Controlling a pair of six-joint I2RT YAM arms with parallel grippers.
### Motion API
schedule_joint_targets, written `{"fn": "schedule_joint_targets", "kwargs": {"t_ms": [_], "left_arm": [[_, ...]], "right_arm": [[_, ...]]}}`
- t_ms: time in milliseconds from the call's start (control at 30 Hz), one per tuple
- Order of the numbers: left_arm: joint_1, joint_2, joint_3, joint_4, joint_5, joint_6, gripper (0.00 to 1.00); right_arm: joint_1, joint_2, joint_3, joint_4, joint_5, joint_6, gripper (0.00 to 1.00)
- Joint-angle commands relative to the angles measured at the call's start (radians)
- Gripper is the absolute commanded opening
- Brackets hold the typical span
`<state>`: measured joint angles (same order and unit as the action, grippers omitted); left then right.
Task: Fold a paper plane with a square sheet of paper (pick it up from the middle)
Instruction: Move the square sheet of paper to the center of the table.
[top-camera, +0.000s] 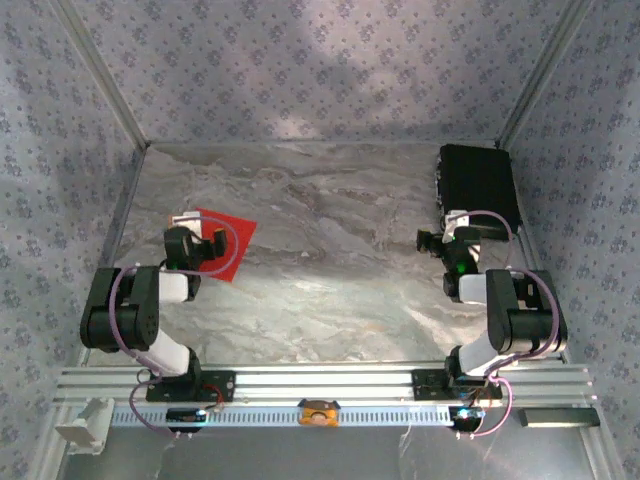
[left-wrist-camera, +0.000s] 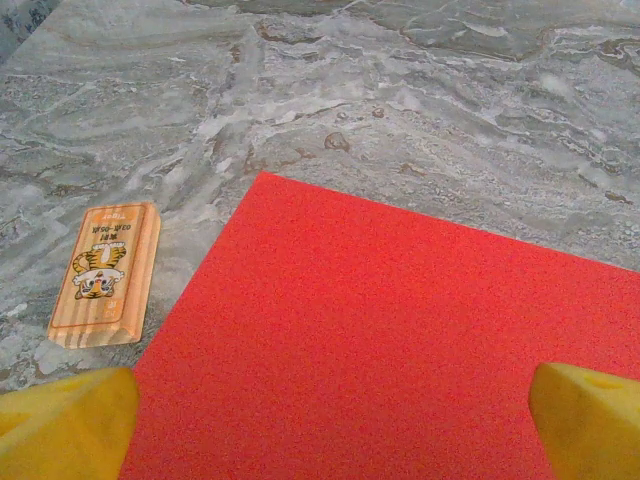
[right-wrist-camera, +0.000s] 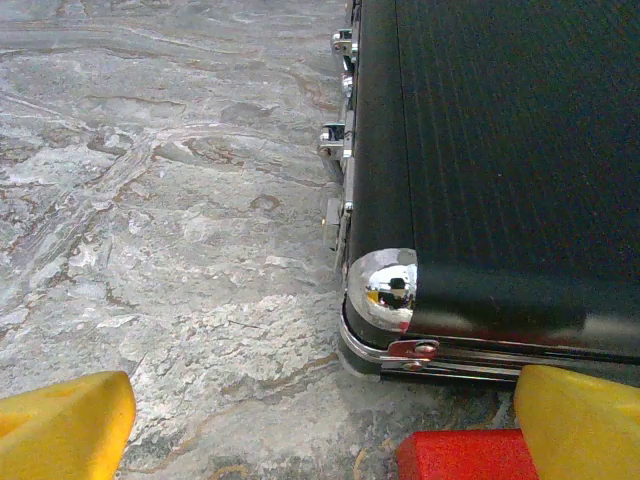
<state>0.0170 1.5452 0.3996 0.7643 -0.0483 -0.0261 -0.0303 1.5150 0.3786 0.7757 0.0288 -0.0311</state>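
The square sheet of paper (top-camera: 232, 236) is bright red and lies flat and uncreased on the marble-patterned table at the left, a plain square rather than a paper plane. In the left wrist view the sheet (left-wrist-camera: 380, 340) spreads under and ahead of my left gripper (left-wrist-camera: 328, 425), whose yellow fingertips (left-wrist-camera: 65, 425) stand wide apart with nothing between them. From above, my left gripper (top-camera: 213, 243) hovers over the sheet's near edge and hides part of it. My right gripper (top-camera: 450, 237) stands open at the right, near a black case's corner; it (right-wrist-camera: 320, 425) holds nothing.
A black case (top-camera: 478, 185) with chrome corners (right-wrist-camera: 390, 285) lies at the back right. A small wooden block with a tiger picture (left-wrist-camera: 105, 272) sits just left of the sheet. A small chunky red piece (right-wrist-camera: 465, 455) lies by the right fingertip. Patterned walls enclose the table.
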Motion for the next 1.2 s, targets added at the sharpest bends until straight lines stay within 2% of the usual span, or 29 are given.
{"fn": "schedule_joint_targets", "kwargs": {"t_ms": [0,1033,1100,1167], "left_arm": [[-0.003,-0.011,0.018,0.044,0.017,0.008,1.0],[-0.016,-0.025,-0.008,0.074,0.033,0.03,1.0],[-0.017,-0.057,-0.015,0.065,0.034,0.031,1.0],[-0.015,-0.122,0.012,-0.037,0.042,0.023,1.0]], "right_arm": [[-0.003,0.007,0.017,0.013,-0.008,-0.004,0.99],[0.009,-0.009,-0.004,0.036,-0.023,-0.025,0.99],[0.019,-0.026,-0.023,0.059,-0.017,-0.036,0.92],[0.031,-0.063,-0.028,0.041,0.006,-0.046,0.91]]}}
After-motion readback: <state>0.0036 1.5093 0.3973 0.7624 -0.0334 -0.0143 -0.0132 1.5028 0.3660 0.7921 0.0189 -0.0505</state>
